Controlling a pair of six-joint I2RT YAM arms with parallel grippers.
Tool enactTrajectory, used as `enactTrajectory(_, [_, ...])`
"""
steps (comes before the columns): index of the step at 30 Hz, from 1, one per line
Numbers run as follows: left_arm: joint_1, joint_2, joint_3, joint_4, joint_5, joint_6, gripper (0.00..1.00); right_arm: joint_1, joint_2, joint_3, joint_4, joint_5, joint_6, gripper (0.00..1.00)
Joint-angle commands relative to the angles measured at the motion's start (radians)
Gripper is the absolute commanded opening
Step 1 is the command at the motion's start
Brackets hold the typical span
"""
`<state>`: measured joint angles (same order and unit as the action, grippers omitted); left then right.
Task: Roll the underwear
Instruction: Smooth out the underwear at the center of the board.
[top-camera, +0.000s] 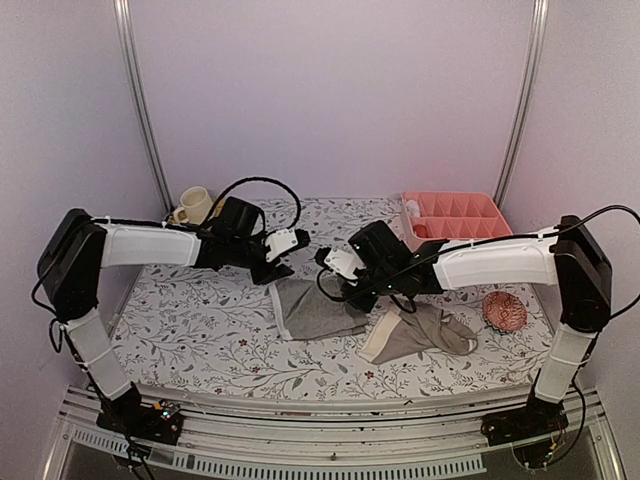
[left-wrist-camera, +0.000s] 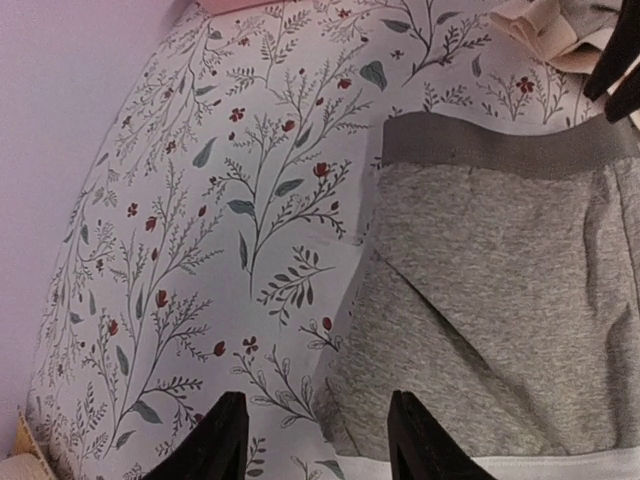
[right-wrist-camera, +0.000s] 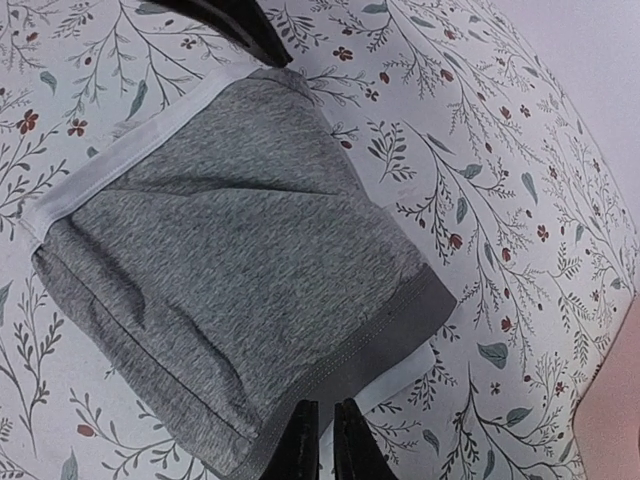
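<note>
Right gripper (right-wrist-camera: 322, 425), pressed together at the hem of grey underwear (right-wrist-camera: 250, 260), risks losing it on a shallow bite; left gripper (left-wrist-camera: 316, 415) spread.

One pair of underwear (top-camera: 315, 310) lies in the middle of the counter (top-camera: 200, 320), with a second pair (top-camera: 420, 335) just right of it, nearer the front edge. A ball (top-camera: 504, 311) sits by the right edge, a tray (top-camera: 455, 215) in the far-right corner and a mug (top-camera: 193, 205) in the far-left corner.

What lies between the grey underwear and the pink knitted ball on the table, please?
The taupe underwear with its cream waistband lies crumpled between the grey underwear and the pink knitted ball; the top external view shows it.
</note>
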<state>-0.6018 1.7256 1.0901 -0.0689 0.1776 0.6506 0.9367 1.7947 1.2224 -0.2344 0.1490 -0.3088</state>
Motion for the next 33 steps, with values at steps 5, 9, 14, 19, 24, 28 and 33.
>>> enactTrajectory(5, [0.002,0.159,0.105,-0.095,-0.017,-0.062,0.44,-0.125,0.124,0.112,0.107,-0.076,0.151,0.04])
enactTrajectory(9, [0.003,0.192,0.129,-0.102,0.002,-0.08,0.43,-0.172,0.2,0.18,0.125,-0.213,0.195,0.03])
enactTrajectory(14, [0.005,0.249,0.16,-0.119,-0.027,-0.11,0.4,-0.197,0.291,0.25,0.127,-0.299,0.241,0.03])
enactTrajectory(19, [0.015,0.281,0.145,-0.118,-0.049,-0.13,0.4,-0.222,0.343,0.267,0.12,-0.337,0.28,0.03])
enactTrajectory(24, [0.029,0.268,0.102,-0.083,-0.058,-0.123,0.43,-0.247,0.278,0.204,0.14,-0.327,0.349,0.23])
enactTrajectory(28, [0.035,0.253,0.088,-0.069,-0.054,-0.119,0.44,-0.255,0.228,0.172,0.144,-0.29,0.358,0.28])
enactTrajectory(33, [0.036,0.204,0.061,-0.048,-0.048,-0.115,0.49,-0.279,0.262,0.193,0.116,-0.357,0.389,0.38])
